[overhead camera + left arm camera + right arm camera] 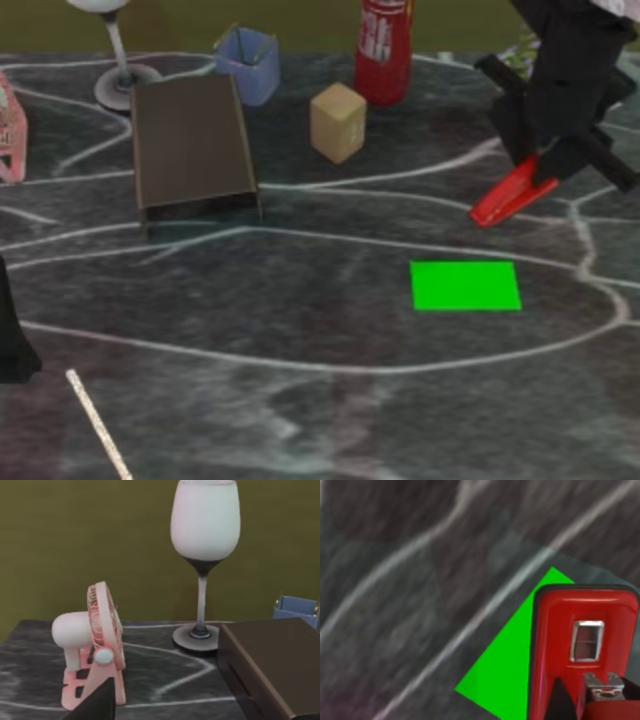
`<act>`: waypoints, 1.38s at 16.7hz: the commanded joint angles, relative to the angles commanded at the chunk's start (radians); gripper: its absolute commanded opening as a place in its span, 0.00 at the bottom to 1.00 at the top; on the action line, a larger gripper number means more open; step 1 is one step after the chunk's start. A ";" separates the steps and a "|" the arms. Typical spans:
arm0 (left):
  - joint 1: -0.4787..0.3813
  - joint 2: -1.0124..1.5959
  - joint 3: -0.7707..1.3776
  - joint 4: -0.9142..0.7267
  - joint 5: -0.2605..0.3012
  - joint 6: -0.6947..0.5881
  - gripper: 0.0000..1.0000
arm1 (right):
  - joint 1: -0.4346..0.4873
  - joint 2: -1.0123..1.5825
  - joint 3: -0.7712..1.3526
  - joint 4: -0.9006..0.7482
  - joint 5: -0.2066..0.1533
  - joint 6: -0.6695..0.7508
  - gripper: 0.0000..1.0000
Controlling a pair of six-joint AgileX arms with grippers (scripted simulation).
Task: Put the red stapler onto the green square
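The top view shows part of the table (300, 420). The right gripper (548, 165) is over the right side and holds the stapler (508, 198) by its back end. The stapler is not on the square (466, 286). It lies up and to the right of the square in this view, apart from it. I cannot tell from here if it is lifted or touches the table. Its long axis runs diagonally, and the free tip points down-left, toward the square.

The right wrist view shows what the top view does not: the upper face of the stapler's (585, 655) base with a small metal plate, and the square (505, 680) behind it on the marble.

The left wrist view shows things at the far left: a pink fan (95, 650), a wine glass (204, 555) and a brown box (272, 665). The top view shows only part of the fan, the glass's lower part (118, 60) and the box (192, 140) from above. The left arm (12, 330) is parked at the left edge. I cannot tell how its fingers stand.
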 joint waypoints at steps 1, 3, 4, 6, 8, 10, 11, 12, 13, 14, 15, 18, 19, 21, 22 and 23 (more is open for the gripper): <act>0.000 0.000 0.000 0.000 0.000 0.000 1.00 | 0.006 0.002 0.005 -0.016 -0.007 0.102 0.00; 0.000 0.000 0.000 0.000 0.000 0.000 1.00 | 0.016 0.001 0.011 -0.044 -0.022 0.284 0.00; 0.000 0.000 0.000 0.000 0.000 0.000 1.00 | 0.020 -0.002 0.012 -0.056 -0.030 0.360 0.00; 0.000 0.000 0.000 0.000 0.000 0.000 1.00 | 0.028 -0.010 0.012 -0.078 -0.045 0.485 0.00; 0.000 0.000 0.000 0.000 0.000 0.000 1.00 | 0.032 -0.020 0.009 -0.093 -0.057 0.571 0.00; 0.000 0.000 0.000 0.000 0.000 0.000 1.00 | 0.034 -0.027 0.007 -0.103 -0.064 0.626 0.00; 0.000 0.000 0.000 0.000 0.000 0.000 1.00 | 0.035 -0.029 0.006 -0.105 -0.066 0.638 0.00; 0.000 0.000 0.000 0.000 0.000 0.000 1.00 | 0.035 -0.029 0.006 -0.105 -0.066 0.639 0.00; 0.000 0.000 0.000 0.000 0.000 0.000 1.00 | 0.035 -0.029 0.006 -0.105 -0.066 0.639 0.00; 0.000 0.000 0.000 0.000 0.000 0.000 1.00 | 0.035 -0.029 0.006 -0.105 -0.066 0.639 0.00; 0.000 0.000 0.000 0.000 0.000 0.000 1.00 | 0.035 -0.029 0.006 -0.105 -0.066 0.639 0.00; 0.000 0.000 0.000 0.000 0.000 0.000 1.00 | 0.032 -0.021 -0.008 -0.087 -0.065 0.639 0.00; 0.000 0.000 0.000 0.000 0.000 0.000 1.00 | 0.034 -0.016 -0.028 -0.063 -0.065 0.641 0.00; 0.000 0.000 0.000 0.000 0.000 0.000 1.00 | 0.040 0.001 -0.087 0.016 -0.065 0.648 0.00; 0.000 0.000 0.000 0.000 0.000 0.000 1.00 | 0.043 0.011 -0.122 0.070 -0.066 0.653 0.00; 0.000 0.000 0.000 0.000 0.000 0.000 1.00 | 0.048 0.023 -0.159 0.124 -0.066 0.656 0.00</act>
